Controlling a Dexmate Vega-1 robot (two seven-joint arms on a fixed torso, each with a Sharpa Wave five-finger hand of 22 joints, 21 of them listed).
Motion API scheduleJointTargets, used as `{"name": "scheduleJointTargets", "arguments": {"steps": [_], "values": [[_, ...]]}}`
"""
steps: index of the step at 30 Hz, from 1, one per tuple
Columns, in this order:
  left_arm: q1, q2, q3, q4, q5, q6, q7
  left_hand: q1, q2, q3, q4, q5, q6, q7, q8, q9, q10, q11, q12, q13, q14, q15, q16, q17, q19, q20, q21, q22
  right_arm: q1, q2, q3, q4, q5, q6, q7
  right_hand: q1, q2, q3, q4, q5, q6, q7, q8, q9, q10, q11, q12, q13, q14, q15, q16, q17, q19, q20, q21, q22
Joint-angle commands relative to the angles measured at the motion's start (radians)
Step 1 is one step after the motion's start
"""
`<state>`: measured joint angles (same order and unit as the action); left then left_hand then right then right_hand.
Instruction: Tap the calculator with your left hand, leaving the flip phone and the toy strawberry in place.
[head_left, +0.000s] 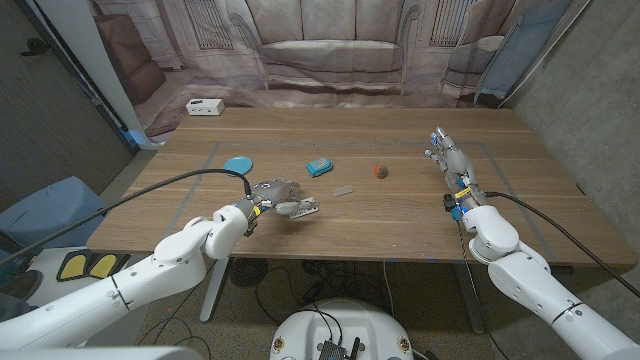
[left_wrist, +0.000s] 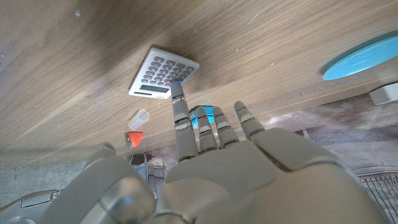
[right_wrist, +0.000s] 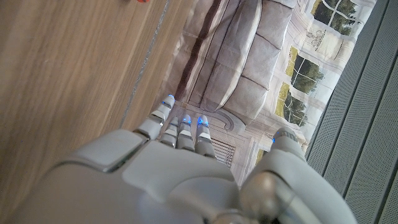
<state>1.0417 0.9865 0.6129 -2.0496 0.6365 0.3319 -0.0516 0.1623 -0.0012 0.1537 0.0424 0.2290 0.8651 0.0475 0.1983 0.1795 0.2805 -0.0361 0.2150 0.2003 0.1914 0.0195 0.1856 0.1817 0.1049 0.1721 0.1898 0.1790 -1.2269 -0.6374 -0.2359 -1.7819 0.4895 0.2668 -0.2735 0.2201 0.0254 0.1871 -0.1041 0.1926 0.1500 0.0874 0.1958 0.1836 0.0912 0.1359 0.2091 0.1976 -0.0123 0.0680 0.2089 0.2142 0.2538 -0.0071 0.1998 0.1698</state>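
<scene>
Now the left hand (left_wrist: 249, 168), empty with fingers spread, reaches one fingertip (left_wrist: 178, 91) onto the calculator (left_wrist: 163, 73); best a light, straight tap, clear of the strawberry (left_wrist: 134, 137) beyond the calculator; the right hand (head_left: 447, 158) waits, empty.

— What stands behind my wooden table (head_left: 400, 225)?
— A printed backdrop (head_left: 330, 50) with a sofa and windows; grey walls (head_left: 590, 90) either side.
— And the floor?
— Cables (head_left: 270, 290) underneath.

A wooden counter (head_left: 400, 215) carries a calculator (head_left: 318, 166), with a blue disc (head_left: 238, 164) to its left, a toy strawberry (head_left: 380, 171) to its right, and a flip phone (head_left: 343, 190) just beyond.
</scene>
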Motion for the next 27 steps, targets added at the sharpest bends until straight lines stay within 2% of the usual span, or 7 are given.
{"name": "scheduleJointTargets", "arguments": {"steps": [1, 8, 27], "values": [[-0.025, -0.010, 0.020, 0.016, -0.002, 0.008, -0.042, 0.014, 0.001, 0.002, -0.004, -0.001, 0.009, 0.010, 0.006, 0.004, 0.009, 0.002, 0.006, 0.002, 0.010, -0.001, 0.008, -0.001, -0.006, 0.004, 0.009, 0.004, 0.005, -0.002, -0.002, 0.000, 0.001, -0.010, -0.001, -0.002, 0.007, -0.003, -0.004, -0.003, 0.012, -0.001, -0.001, 0.003, 0.002, 0.000, -0.003, 0.002, 0.000, 0.008, -0.001, -0.001, 0.003, 0.009, -0.003, 0.002], [-0.032, -0.011, 0.025, 0.019, -0.004, 0.008, -0.048, 0.018, 0.003, 0.002, -0.007, -0.003, 0.034, 0.027, 0.013, 0.005, 0.014, -0.001, 0.008, 0.002, 0.013, -0.003, 0.008, -0.001, -0.006, 0.004, 0.009, 0.004, 0.001, -0.003, 0.000, -0.006, 0.000, -0.013, -0.007, -0.001, 0.008, -0.002, -0.005, -0.003, 0.012, -0.001, -0.001, 0.003, 0.002, 0.001, -0.003, 0.002, -0.001, 0.009, -0.001, -0.001, 0.002, 0.010, -0.003, 0.002], [-0.034, -0.009, 0.023, 0.034, -0.052, -0.009, -0.043, 0.024, 0.006, 0.003, -0.011, -0.005, 0.053, 0.034, 0.016, 0.007, 0.026, 0.002, 0.012, 0.002, 0.021, -0.004, 0.009, -0.001, -0.006, 0.005, 0.010, 0.004, -0.003, -0.005, -0.002, -0.022, -0.005, -0.028, -0.017, -0.001, 0.009, -0.003, -0.006, -0.003, 0.013, 0.000, -0.001, 0.003, 0.003, 0.000, -0.003, 0.002, 0.000, 0.009, -0.001, -0.001, 0.001, 0.012, -0.004, 0.002]]}}
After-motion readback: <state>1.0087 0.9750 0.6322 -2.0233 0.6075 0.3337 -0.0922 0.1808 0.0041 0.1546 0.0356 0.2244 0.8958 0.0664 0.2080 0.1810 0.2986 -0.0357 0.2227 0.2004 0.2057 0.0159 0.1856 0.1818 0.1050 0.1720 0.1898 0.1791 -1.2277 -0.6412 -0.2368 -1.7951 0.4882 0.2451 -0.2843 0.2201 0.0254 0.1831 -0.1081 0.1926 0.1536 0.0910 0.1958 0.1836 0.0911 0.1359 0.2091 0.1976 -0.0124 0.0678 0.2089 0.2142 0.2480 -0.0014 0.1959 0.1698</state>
